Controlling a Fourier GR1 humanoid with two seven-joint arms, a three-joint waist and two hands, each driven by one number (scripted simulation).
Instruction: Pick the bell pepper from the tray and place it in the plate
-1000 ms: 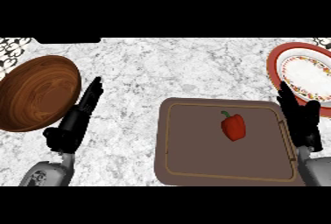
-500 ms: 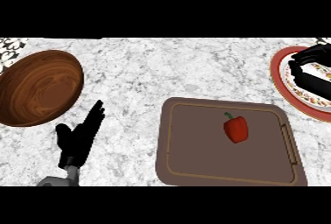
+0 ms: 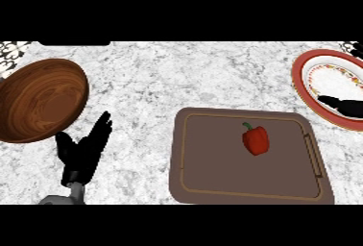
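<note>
The right hand (image 3: pixel 340 106) is mostly cut off by the right edge; only a dark part shows over the plate (image 3: pixel 299 89), itself cut there. The wooden bowl (image 3: pixel 42 105) meets the left edge, its rim there lost.

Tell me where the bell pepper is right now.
In the head view, the bell pepper lies on the tray, right of centre, below and left of the plate.

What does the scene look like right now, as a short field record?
bell pepper: red, lying on the tray, untouched
tray: brown, right of centre
plate: red-rimmed, far right, no pepper on it
right hand: over the plate, at the view's right edge
left hand: open, holding nothing, beside the bowl
bowl: wooden, far left
</note>
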